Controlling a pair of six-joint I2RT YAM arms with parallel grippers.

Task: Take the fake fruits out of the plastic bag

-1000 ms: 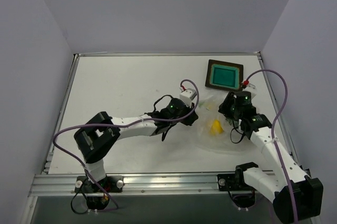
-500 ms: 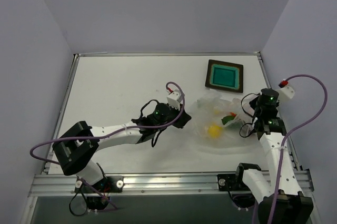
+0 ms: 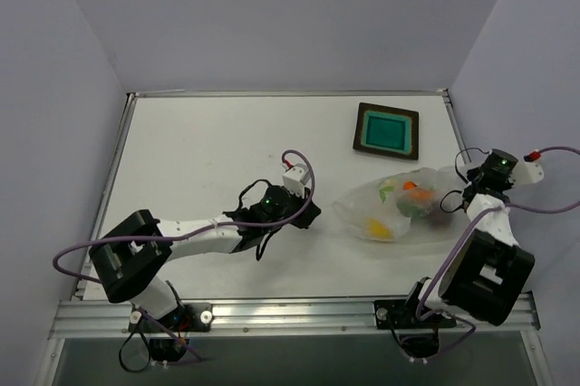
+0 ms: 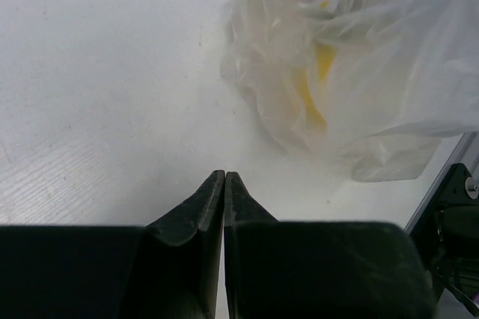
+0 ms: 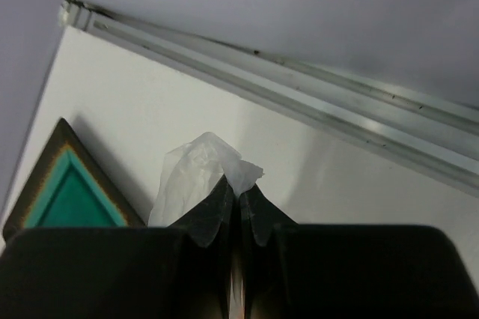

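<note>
The right gripper [image 5: 239, 190] pinches a corner of the limp, slippery bag [image 5: 196, 163] at its tips, the light fruits [image 3: 377, 228] bunched farther along, while the left gripper [image 4: 224, 183], clenched empty, faces loose film just ahead, probably worth grabbing.

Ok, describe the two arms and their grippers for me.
The left arm and right arm both have white links and blocky black joints, with a green light near each wrist. A purple cable loops along each; the right one carries a red-tipped plug. The left gripper and right gripper have matte black, tapering fingers.
</note>
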